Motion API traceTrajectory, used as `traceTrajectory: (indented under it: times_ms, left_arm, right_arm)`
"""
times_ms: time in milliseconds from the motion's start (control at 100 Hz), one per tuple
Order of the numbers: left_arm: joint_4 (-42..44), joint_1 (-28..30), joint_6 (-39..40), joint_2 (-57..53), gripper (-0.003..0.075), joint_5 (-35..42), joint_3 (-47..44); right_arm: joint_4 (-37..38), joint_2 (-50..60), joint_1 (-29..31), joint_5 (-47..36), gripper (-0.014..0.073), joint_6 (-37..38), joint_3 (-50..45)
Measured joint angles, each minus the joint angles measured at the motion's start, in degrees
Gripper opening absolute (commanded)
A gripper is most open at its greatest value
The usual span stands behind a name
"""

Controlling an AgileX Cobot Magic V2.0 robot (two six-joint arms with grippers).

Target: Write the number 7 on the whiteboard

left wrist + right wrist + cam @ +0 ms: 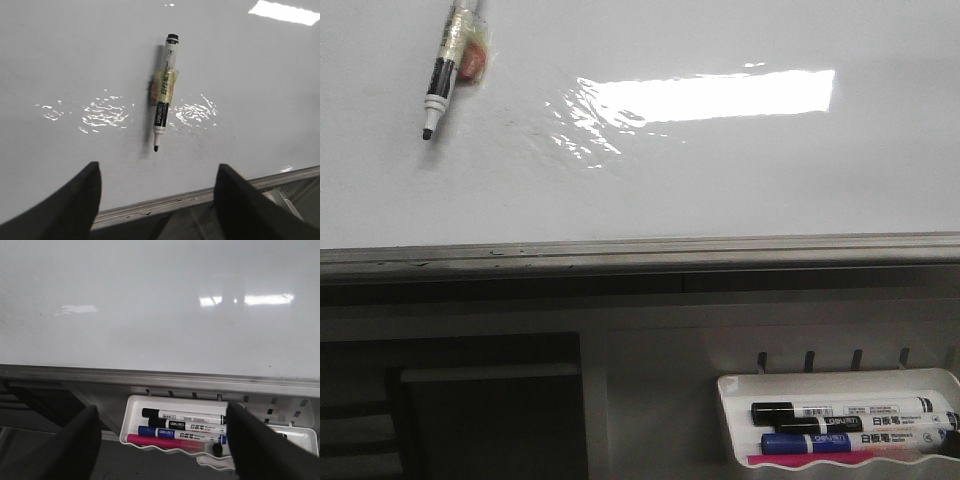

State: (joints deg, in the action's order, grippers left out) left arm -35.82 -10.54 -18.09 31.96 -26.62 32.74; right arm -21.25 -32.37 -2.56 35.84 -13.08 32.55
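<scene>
Whiteboard (740, 190), a large glossy white flat panel with a grey metal bottom rail (640, 250), fills the upper part of the front view, and no number 7 stroke shows on it. An uncapped black-and-white marker (445, 70) lies against the board's upper left, tip pointing down, with yellowish tape and a small reddish piece at its middle. Wrinkled film glints near a bright light reflection. Below the rail, at the right, a small white plastic tray (735, 420) holds black, blue and pink markers. The left gripper (157, 200) has its dark fingers spread wide, grasping nothing, near the marker. The right gripper (162, 445) is likewise released, over the tray.
</scene>
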Motion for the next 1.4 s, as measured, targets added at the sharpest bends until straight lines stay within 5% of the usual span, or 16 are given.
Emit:
traceTrajectory:
  times_ms: [620, 1040, 1190, 1360, 1400]
  left_arm:
    - [-7.20, -14.76, -10.11, 26.67, 0.0491, 20.70, 4.00]
    - [-5.79, -15.71, -10.20, 43.41, 0.0482, 26.31, 11.28]
    - [-4.06, -15.92, -10.20, 44.14, 0.0309, 26.94, 11.79]
    - [-1.98, -15.92, -10.20, 44.64, -0.0009, 27.47, 11.81]
    - [-1.31, -15.92, -10.20, 44.77, -0.0019, 27.15, 11.81]
  right_arm:
    - [-1.66, -0.08, 0.00, -0.71, 0.0500, -0.32, 0.00]
    - [-1.66, -0.08, 0.00, -0.71, 0.0500, -0.32, 0.00]
    - [-1.66, -0.08, 0.00, -0.71, 0.0500, -0.32, 0.00]
    - [-1.66, -0.08, 0.00, -0.93, 0.0500, -0.32, 0.00]
    - [-1.66, -0.08, 0.00, -1.05, 0.0500, -0.32, 0.00]
